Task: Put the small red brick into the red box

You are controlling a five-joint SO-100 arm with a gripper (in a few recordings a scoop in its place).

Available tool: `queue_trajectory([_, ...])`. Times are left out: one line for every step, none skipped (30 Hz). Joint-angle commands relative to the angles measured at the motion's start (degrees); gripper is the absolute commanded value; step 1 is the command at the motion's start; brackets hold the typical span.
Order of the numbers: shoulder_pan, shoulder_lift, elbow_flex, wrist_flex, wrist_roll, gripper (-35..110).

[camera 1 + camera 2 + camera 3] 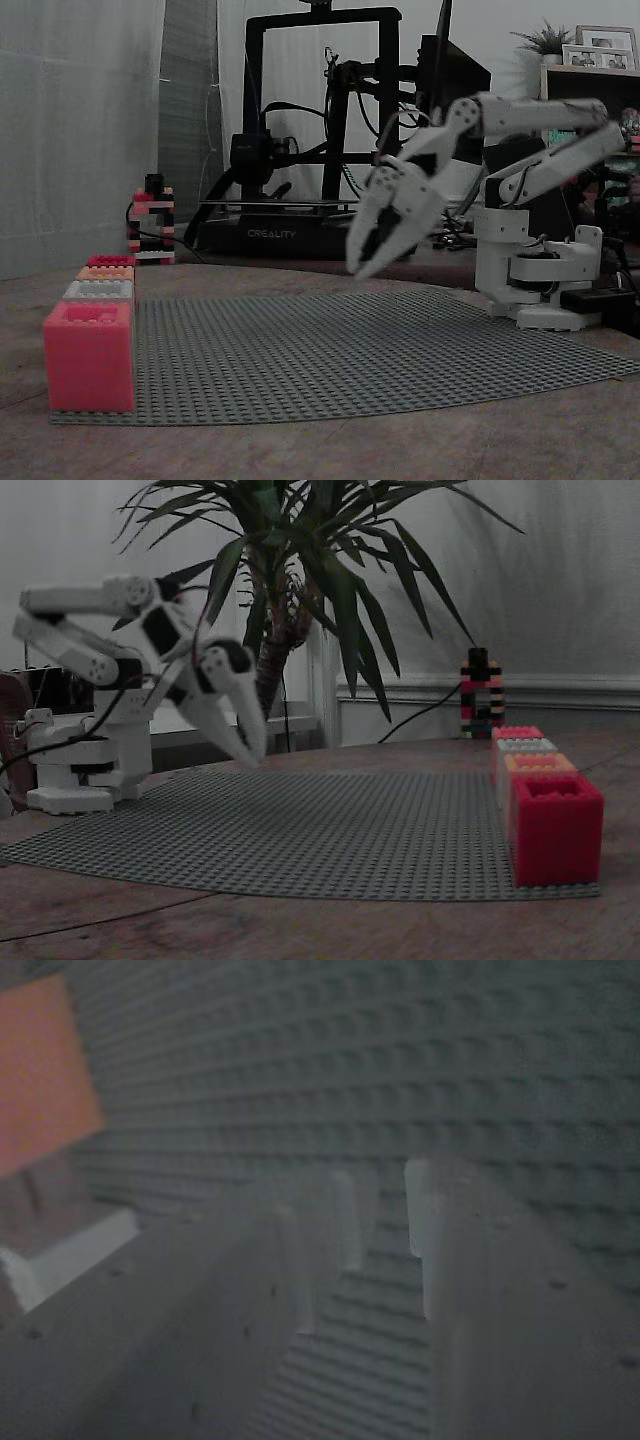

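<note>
Red box (110, 261) sits at the far end of a row of boxes in a fixed view, well left of the gripper (365, 262), which hangs above the mat (350, 350). In a fixed view the box (556, 825) lies well right of the gripper (250, 752). In the wrist view the gripper (380, 1195) is slightly parted and empty, with a blurred orange shape (40, 1070) up-left.

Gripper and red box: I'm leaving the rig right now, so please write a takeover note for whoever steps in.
Gripper: open a little, nothing between the fingers, hanging above the grey baseplate.
Red box: at one end of a row of boxes on the baseplate's edge; its inside is hidden.
Done: cannot tell.
Left: grasp the small red brick and drop it in the red box.
</note>
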Motion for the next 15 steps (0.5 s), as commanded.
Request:
queue_trajectory([-1.8, 14.5, 3.4, 5.7, 0.3, 0])
queue_trajectory([-2.0, 16.9, 4.0, 7.2, 0.5, 0])
queue_trajectory([-2.2, 19.1, 4.6, 8.7, 0.8, 0])
queue_trajectory([-2.5, 21.2, 5.0, 10.2, 0.9, 0])
queue_trajectory([-2.7, 23.2, 5.5, 11.7, 0.9, 0])
queue_trajectory([-3.1, 25.1, 6.0, 13.2, 0.9, 0])
queue_trajectory([-3.3, 26.2, 6.2, 14.2, 0.8, 0])
queue_trajectory([-3.4, 26.2, 6.2, 14.5, 1.0, 0])
queue_trajectory([-3.5, 26.2, 6.3, 14.6, 1.1, 0])
queue_trajectory([-3.8, 26.2, 6.5, 14.7, 1.4, 0])
queue_trajectory([-4.1, 26.2, 6.7, 14.8, 1.7, 0])
queue_trajectory([-4.6, 26.2, 6.9, 14.9, 1.9, 0])
queue_trajectory([-5.0, 26.2, 7.0, 15.1, 2.1, 0])
queue_trajectory([-5.4, 26.2, 7.3, 15.3, 2.3, 0])
queue_trajectory([-5.4, 26.2, 7.4, 15.6, 2.5, 0])
